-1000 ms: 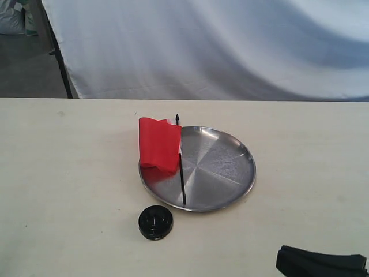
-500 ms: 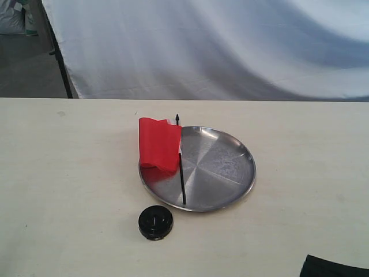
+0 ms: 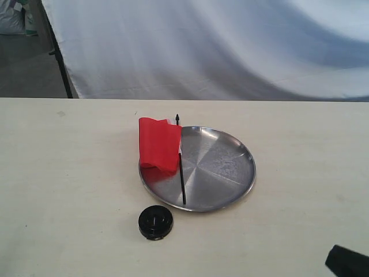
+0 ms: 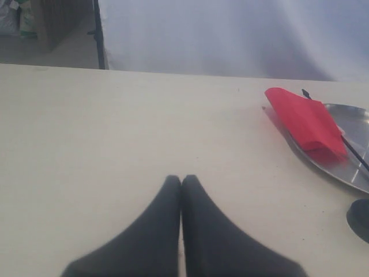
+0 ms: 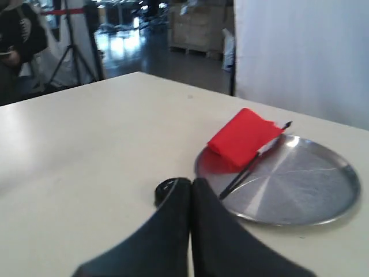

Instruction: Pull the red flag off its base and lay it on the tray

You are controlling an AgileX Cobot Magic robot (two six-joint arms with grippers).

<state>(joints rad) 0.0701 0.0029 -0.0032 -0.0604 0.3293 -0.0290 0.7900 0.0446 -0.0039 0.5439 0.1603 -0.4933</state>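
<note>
**Both claws closed and empty; flag deposited on tray, right arm retracting.**

The right gripper (image 5: 191, 184) has its two black fingers pressed together with nothing between them. Over the last second it has drawn back toward the near right corner of the exterior view. The left gripper (image 4: 181, 180) is likewise closed on nothing, high over the pale table (image 3: 69, 173) and well apart from the work. The small red cloth flag (image 3: 158, 144) on its thin black stick lies on the round shiny steel tray (image 3: 230, 167), cloth overhanging the left rim, and has not shifted. The small round black plastic base (image 3: 155, 222) stands empty beside the near rim. Judgement: the task appears complete, and only arm withdrawal remains.
</note>
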